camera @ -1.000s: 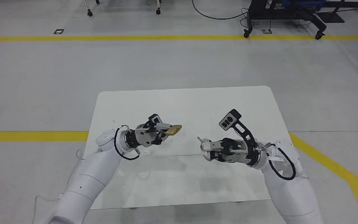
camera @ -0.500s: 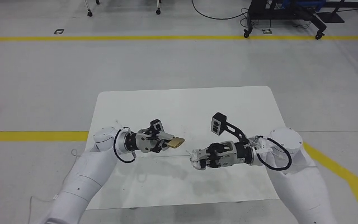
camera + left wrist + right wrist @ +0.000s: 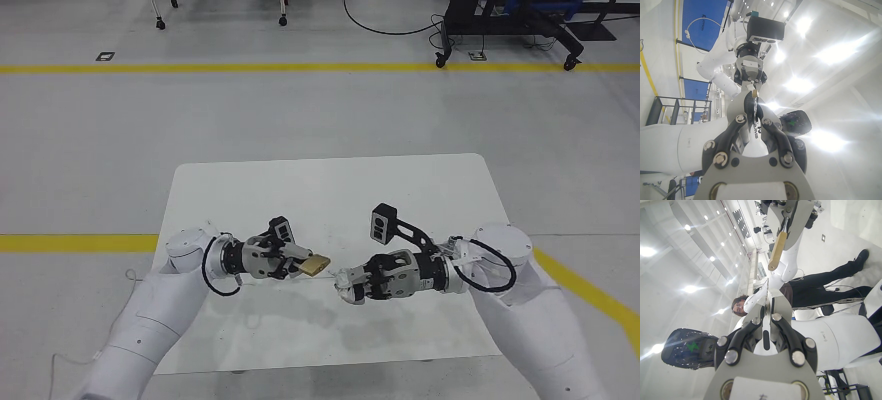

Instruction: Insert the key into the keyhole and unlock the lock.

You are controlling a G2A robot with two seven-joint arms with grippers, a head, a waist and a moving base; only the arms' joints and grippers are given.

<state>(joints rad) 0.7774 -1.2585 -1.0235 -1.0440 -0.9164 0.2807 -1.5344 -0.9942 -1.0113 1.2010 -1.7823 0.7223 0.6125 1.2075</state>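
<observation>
The left gripper point(image 3: 297, 262) hung above the front middle of the white table point(image 3: 400, 190), its fingers pinched on the silver shackle of the brass lock point(image 3: 314, 265); the lock's body stuck out beyond the fingertips toward the other arm, lifted off the tabletop; the right gripper point(image 3: 348, 287) faced it from the opposite side, fingers pressed together on the key point(image 3: 767, 285), which showed edge-on in the right wrist view as a thin metal blade pointing at the lock's free end; a small gap lay between the blade's tip and the brass body, so the key was close to the lock but not in it; whether the tip lined up with the keyhole could not be told; both grippers were near each other over the table.
</observation>
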